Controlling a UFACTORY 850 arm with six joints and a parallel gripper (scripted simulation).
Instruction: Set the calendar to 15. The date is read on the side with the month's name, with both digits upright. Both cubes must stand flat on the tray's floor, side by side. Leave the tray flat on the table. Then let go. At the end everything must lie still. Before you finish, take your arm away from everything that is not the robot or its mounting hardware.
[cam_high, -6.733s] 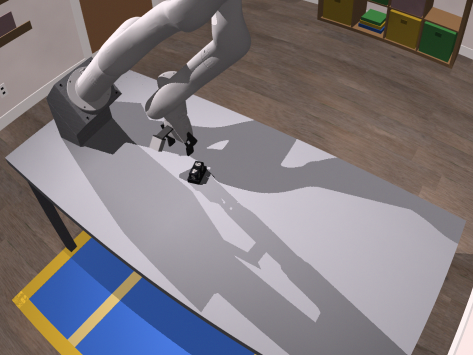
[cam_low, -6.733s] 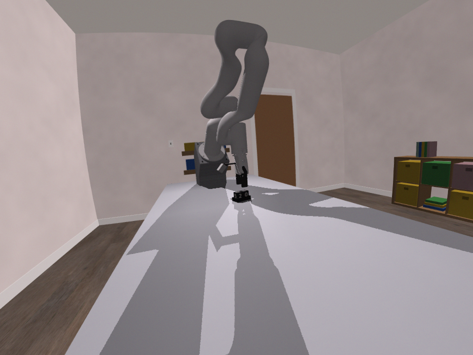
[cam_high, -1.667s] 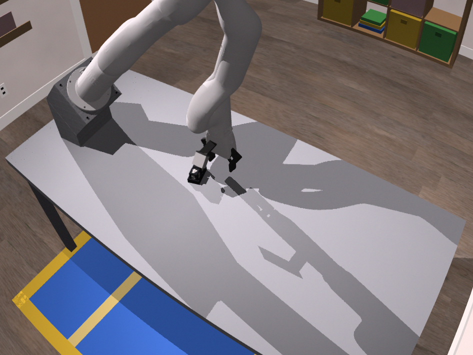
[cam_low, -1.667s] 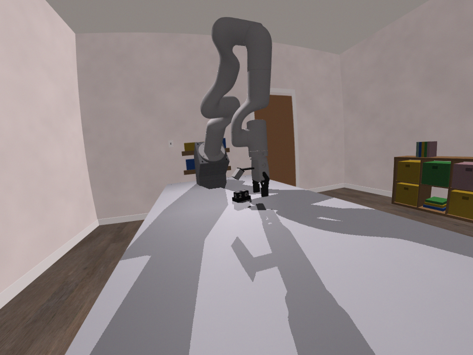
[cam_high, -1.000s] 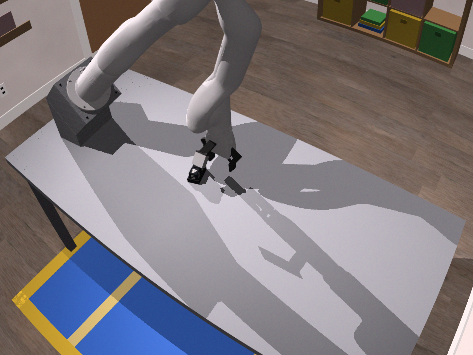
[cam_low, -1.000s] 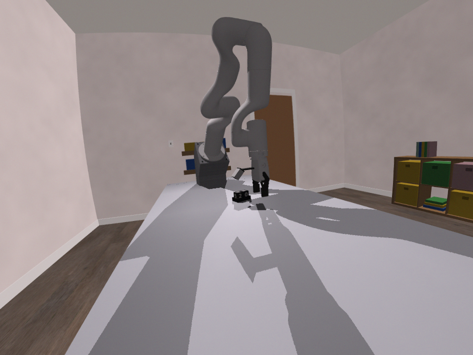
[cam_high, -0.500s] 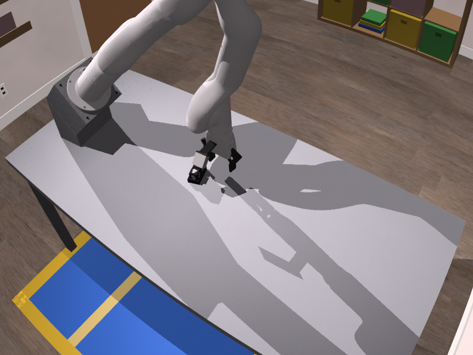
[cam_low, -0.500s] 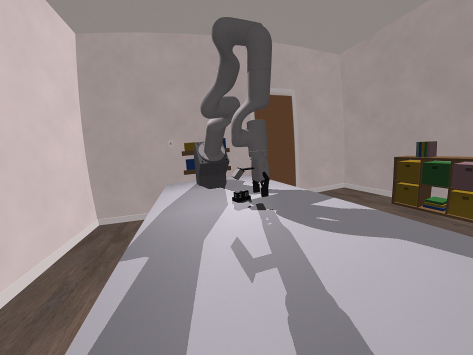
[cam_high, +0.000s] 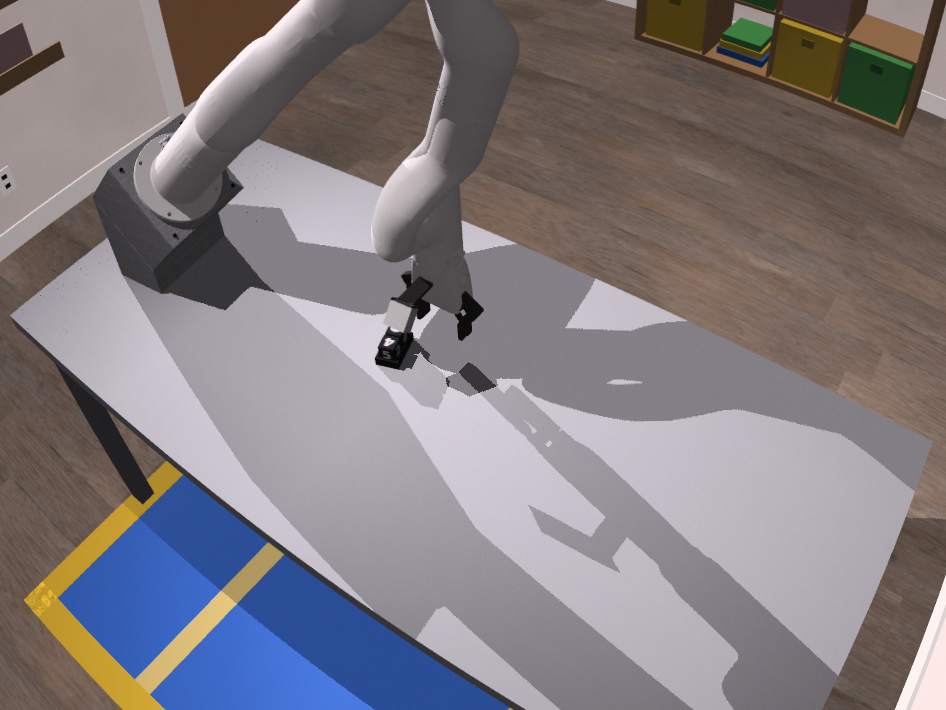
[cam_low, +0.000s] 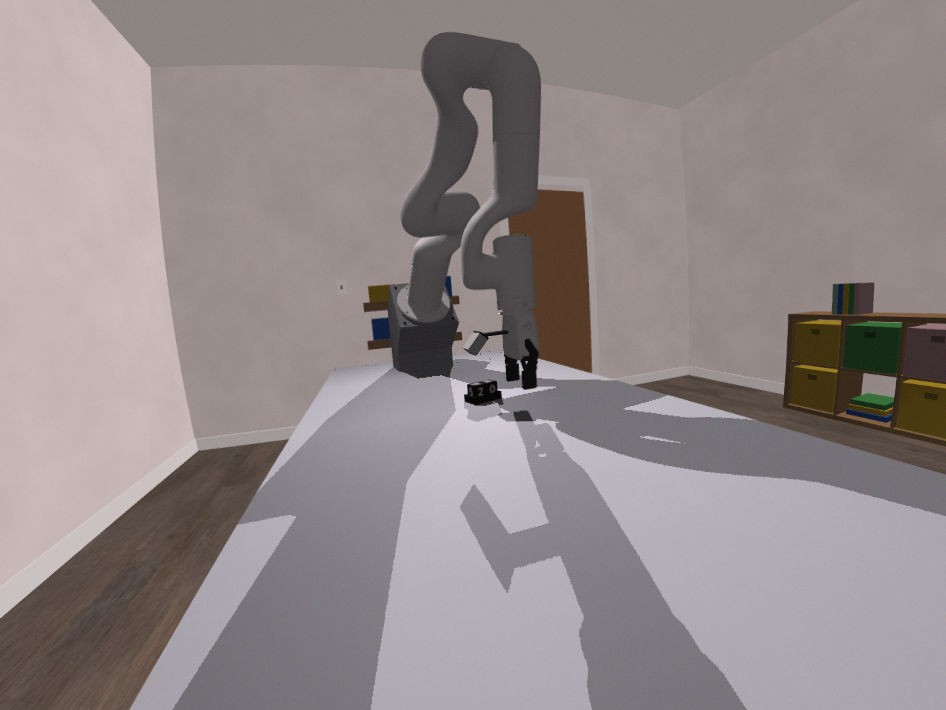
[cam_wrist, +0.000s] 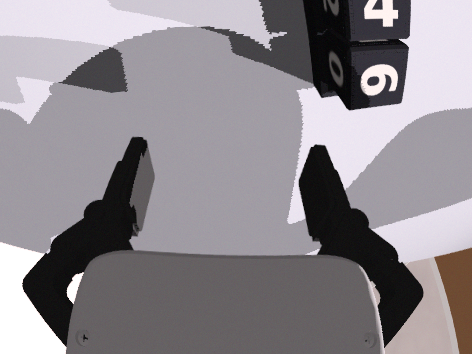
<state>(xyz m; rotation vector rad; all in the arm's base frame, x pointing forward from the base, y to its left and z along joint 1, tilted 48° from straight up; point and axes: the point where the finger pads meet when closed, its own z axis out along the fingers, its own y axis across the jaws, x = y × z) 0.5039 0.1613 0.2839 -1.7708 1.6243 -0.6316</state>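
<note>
"When the wrist view is looked at, where is the calendar (cam_high: 386, 363) (cam_low: 482, 399) (cam_wrist: 317, 65) found, relative to the fingers?"

"Outside the gap, it is seen beyond the fingertips, toward the upper right corner of the picture. The finger shown at the right (cam_wrist: 320, 195) is the nearer one, and no contact is seen between it and the calendar."

"And how is the gripper (cam_high: 443, 322) (cam_low: 521, 379) (cam_wrist: 228, 159) set?"

"Its fingers are spread wide, and nothing is held between them. They are pointed down to the table (cam_high: 687, 489) (cam_low: 687, 573) (cam_wrist: 325, 122)."

"Can the cubes be described?"

"Side by side they are placed in the black tray, which is rested on the table. On one long side, a 2 is shown by the first cube (cam_high: 388, 352) (cam_low: 479, 390) (cam_wrist: 382, 17) and a 0 by the second cube (cam_low: 491, 388) (cam_wrist: 377, 77). On the tops, a 4 is seen on the first one, and on the second one a figure that can be read as 6 or 9. A 5 is carried on the outer end of the first cube."

"Is 15 shown?"

"On the long side that can be seen, 20 is shown. The month's name cannot be made out."
</note>
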